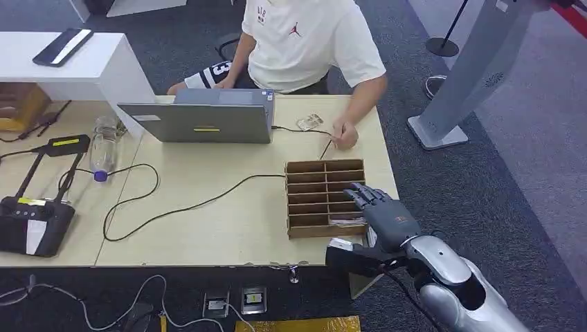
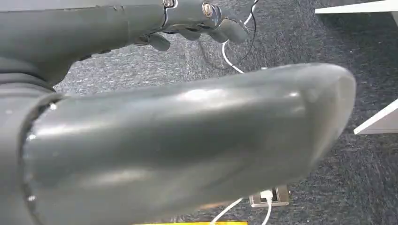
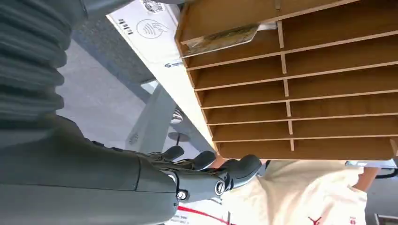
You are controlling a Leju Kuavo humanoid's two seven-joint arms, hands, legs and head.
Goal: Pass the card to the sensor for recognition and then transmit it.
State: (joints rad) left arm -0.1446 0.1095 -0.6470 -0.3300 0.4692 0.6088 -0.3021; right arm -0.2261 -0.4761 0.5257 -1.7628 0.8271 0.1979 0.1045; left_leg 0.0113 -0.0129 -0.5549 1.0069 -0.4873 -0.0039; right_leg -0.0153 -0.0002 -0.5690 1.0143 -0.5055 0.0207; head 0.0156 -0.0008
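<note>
A brown cardboard slot organizer (image 1: 324,197) stands on the table's right part. A card (image 3: 220,40) lies in its slot nearest the table's front edge, seen in the head view as a pale strip (image 1: 346,221). A white sensor pad (image 3: 150,28) with a contactless mark lies just to the right of the organizer, at the table edge (image 1: 339,244). My right hand (image 1: 382,209) hovers over the organizer's right side with fingers (image 3: 206,173) stretched out and nothing in them. My left hand (image 2: 187,136) hangs over dark carpet, holding nothing, its fingers (image 2: 197,26) loosely bent.
A person in a white shirt (image 1: 304,41) sits across the table, one hand (image 1: 344,135) resting near the organizer's far edge. A grey laptop (image 1: 208,117), a plastic bottle (image 1: 104,149), black cables (image 1: 173,207) and a black device (image 1: 31,221) occupy the table's left part.
</note>
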